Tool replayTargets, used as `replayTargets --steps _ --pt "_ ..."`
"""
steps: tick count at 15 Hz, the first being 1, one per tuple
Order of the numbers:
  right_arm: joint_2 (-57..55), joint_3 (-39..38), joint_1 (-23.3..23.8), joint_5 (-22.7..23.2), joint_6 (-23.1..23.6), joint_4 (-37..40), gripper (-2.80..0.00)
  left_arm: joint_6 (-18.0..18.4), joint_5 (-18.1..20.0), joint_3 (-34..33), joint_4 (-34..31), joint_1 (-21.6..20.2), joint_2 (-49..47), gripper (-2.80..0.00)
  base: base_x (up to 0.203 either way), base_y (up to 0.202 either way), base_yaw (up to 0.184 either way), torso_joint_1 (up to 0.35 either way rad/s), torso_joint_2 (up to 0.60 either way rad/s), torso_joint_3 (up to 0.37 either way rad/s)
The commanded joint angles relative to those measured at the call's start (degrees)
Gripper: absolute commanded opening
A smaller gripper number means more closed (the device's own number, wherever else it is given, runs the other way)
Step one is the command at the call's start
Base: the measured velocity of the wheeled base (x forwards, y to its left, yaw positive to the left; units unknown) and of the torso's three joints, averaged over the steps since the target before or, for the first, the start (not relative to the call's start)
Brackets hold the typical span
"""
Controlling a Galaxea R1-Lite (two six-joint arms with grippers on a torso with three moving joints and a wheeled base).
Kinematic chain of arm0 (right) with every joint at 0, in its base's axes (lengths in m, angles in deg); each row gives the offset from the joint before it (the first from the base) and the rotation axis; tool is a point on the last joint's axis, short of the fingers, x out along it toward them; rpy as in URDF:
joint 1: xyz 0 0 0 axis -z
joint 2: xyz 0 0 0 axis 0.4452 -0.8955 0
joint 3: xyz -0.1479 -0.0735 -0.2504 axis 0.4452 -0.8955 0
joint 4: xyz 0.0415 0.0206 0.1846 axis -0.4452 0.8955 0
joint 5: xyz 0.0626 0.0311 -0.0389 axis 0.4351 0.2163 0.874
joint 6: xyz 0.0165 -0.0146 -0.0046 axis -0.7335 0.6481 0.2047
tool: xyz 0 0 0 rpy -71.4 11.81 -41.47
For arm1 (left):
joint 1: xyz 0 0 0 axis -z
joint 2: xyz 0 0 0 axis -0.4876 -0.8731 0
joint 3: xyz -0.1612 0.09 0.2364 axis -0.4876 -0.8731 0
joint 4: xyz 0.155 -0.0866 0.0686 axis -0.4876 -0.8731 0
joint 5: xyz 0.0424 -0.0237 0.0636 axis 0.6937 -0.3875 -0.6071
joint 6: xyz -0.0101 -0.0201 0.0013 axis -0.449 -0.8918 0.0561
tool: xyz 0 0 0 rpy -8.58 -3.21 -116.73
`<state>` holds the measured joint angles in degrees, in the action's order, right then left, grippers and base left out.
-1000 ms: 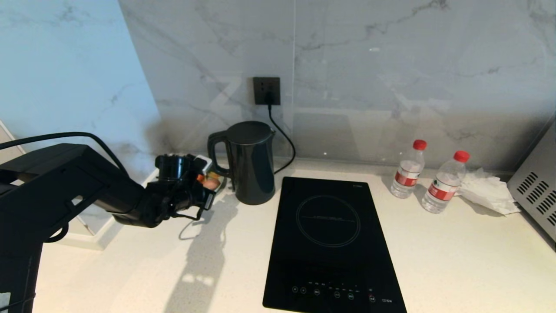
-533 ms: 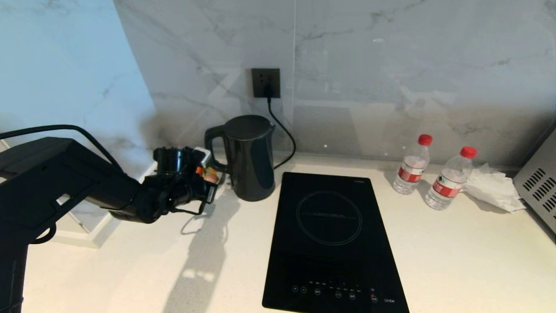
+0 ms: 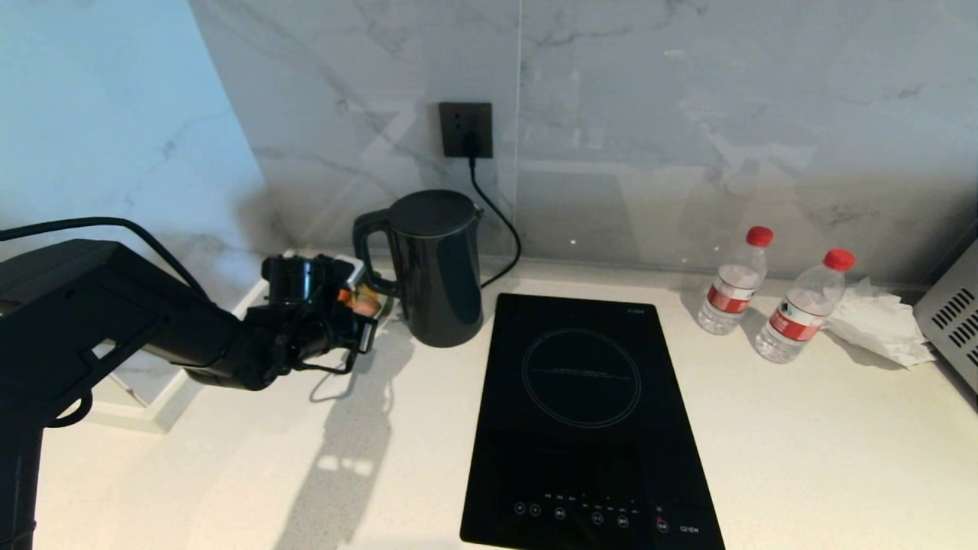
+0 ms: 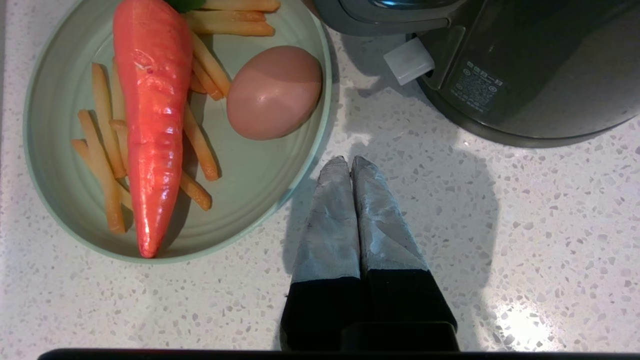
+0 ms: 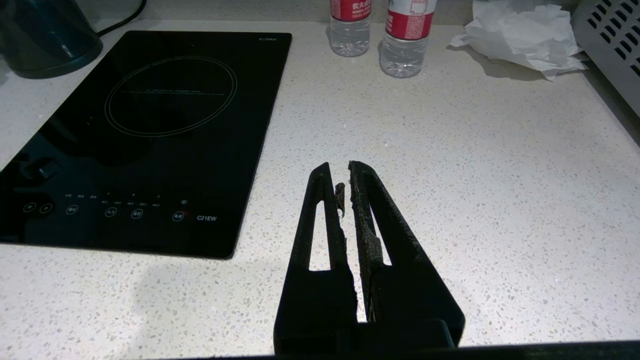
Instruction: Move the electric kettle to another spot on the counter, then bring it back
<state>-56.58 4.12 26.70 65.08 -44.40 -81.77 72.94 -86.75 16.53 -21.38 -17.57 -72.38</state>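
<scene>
- Reaching for the handle is the step in hand, I judge: the left hand [image 4: 350, 165] hovers closed and empty over the counter [image 3: 764, 458], between the plate [image 4: 60, 200] and the electric kettle [image 3: 439, 267].
- It should open before entering the loop.
- The kettle stands near the counter's back edge, left of the hob [image 3: 584, 412].
- The right hand [image 5: 346, 172], nearly closed and empty, hangs over the counter's right part.

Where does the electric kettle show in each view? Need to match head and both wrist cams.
Head view: electric kettle stands upright at the back of the counter, left of the induction hob.
Left wrist view: only its lower body shows, at one corner, beyond the shut left gripper.
Right wrist view: only its lower body shows, beside the hob.
Shared landmark: the speckled counter, in all three views.
</scene>
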Motion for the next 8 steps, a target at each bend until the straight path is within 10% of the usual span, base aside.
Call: replayTargets --steps 1,5,6,8 --pt "0.00 0.01 0.00 0.00 0.02 -0.02 -2.80 -0.06 -0.08 -0.04 0.20 1.40 -1.25 -2.80 0.000 0.000 0.000 0.000 0.00 0.000" --pt "0.00 -0.05 0.00 0.00 0.06 -0.02 -2.80 -1.37 -0.51 0.19 4.32 3.74 -5.30 -2.80 0.000 0.000 0.000 0.000 0.00 0.000" --pt "0.00 0.01 0.00 0.00 0.02 -0.02 -2.80 -1.42 -1.26 0.27 6.56 3.72 -5.83 0.00 0.000 0.000 0.000 0.000 0.00 0.000" --pt "0.00 0.01 0.00 0.00 0.02 -0.02 -2.80 -1.70 -2.18 0.74 7.12 3.55 -5.52 0.00 0.000 0.000 0.000 0.000 0.00 0.000"
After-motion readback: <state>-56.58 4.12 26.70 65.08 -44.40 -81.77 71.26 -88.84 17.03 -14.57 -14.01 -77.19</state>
